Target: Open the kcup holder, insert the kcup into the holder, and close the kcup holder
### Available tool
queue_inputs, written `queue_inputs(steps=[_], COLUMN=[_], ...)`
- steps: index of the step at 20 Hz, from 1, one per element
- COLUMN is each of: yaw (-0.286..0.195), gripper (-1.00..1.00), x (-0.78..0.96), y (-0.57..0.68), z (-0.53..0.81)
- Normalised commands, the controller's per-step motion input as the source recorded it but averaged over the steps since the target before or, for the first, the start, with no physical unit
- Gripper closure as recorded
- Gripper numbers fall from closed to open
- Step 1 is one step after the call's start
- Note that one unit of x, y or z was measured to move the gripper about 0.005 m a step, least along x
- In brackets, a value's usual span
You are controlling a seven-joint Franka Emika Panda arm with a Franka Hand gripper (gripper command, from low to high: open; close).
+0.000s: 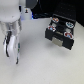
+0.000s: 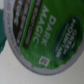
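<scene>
The kcup [image 2: 44,36] fills the wrist view from very close: a white pod with a green and dark lid reading "Dark Magic". A blurred teal part lies against its edge. In the exterior view my gripper [image 1: 13,54] hangs low over the table at the exterior view's left, fingers pointing down. The kcup shows there nearly edge-on at the fingers, and I cannot make out the gap between the fingers. The kcup holder [image 1: 61,32] is a black box at the exterior view's right. Its tray is slid out toward the front, with a few pods in round slots.
The white arm body [image 1: 10,22] stands above the gripper. Pale table surface [image 1: 40,62] lies between the gripper and the holder. Dark equipment sits along the back edge.
</scene>
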Motion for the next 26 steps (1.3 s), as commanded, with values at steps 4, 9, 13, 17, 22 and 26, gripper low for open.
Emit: queue_inputs(steps=[4,9,13,17,22,26], yaw=[-0.042,-0.018,-0.017,-0.016,-0.007,0.0], gripper=[1.0,1.0,1.0,1.0,1.0,1.0], x=[0.01,0.01,0.02,0.05,0.09,0.12], y=[-0.02,-0.01,-0.01,0.2,0.43,0.48], z=[0.03,0.19,0.29,0.59,0.87,0.84])
